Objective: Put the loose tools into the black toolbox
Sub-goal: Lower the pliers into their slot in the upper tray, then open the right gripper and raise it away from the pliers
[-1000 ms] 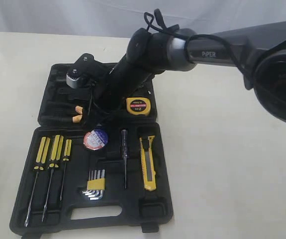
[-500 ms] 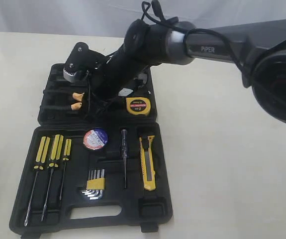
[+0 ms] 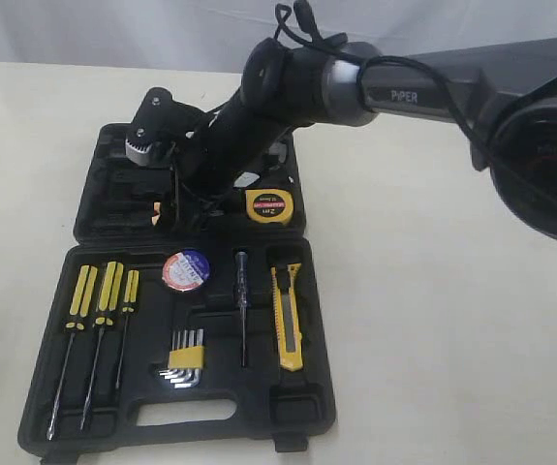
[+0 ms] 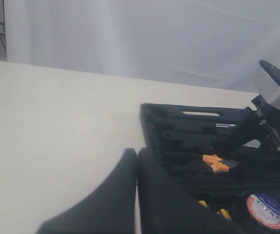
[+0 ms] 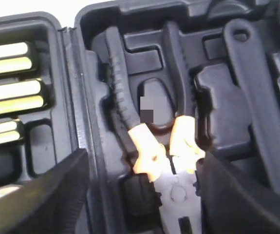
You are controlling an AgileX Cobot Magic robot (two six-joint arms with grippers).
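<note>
Left gripper (image 4: 136, 165): seen only from its own wrist camera, off the left side of the toolbox (image 3: 259, 409), above bare table (image 3: 433, 320). Its fingers (image 4: 105, 204) lie together with only a thin seam between them, and nothing is held. It is well apart from every tool.

The toolbox lies open and flat as two black halves, with the hinge running across the middle.

Near half, left: three yellow-handled screwdrivers (image 3: 101, 291) sit in their slots.

Far half, left: the pliers (image 5: 152, 146) lie seated in a moulded recess, black handles spread, orange sleeves by the joint. The right gripper (image 5: 143, 155) hangs directly over them, tilted down, on an arm (image 3: 423, 87) that reaches across from the right. Its jaws stand apart and straddle the head end of the pliers. One finger (image 5: 52, 195) is clear of the tool and the other is just beside an orange sleeve; whether that one touches I cannot tell. The pliers rest in the recess, not lifted.

Middle: the tape roll (image 3: 185, 270) sits in the near half, close to the hinge — near the gripper but apart from it. The hex keys (image 3: 186, 356) lie closer to the handle end. A slim screwdriver (image 3: 242, 310) lies just right of the roll.

Right: the tape measure (image 3: 269, 205) sits in the far half by the hinge, beside the arm and apart from the gripper. The knife (image 3: 288, 315) lies lengthwise in the rightmost slot of the near half, the farthest of the four from the gripper.
</note>
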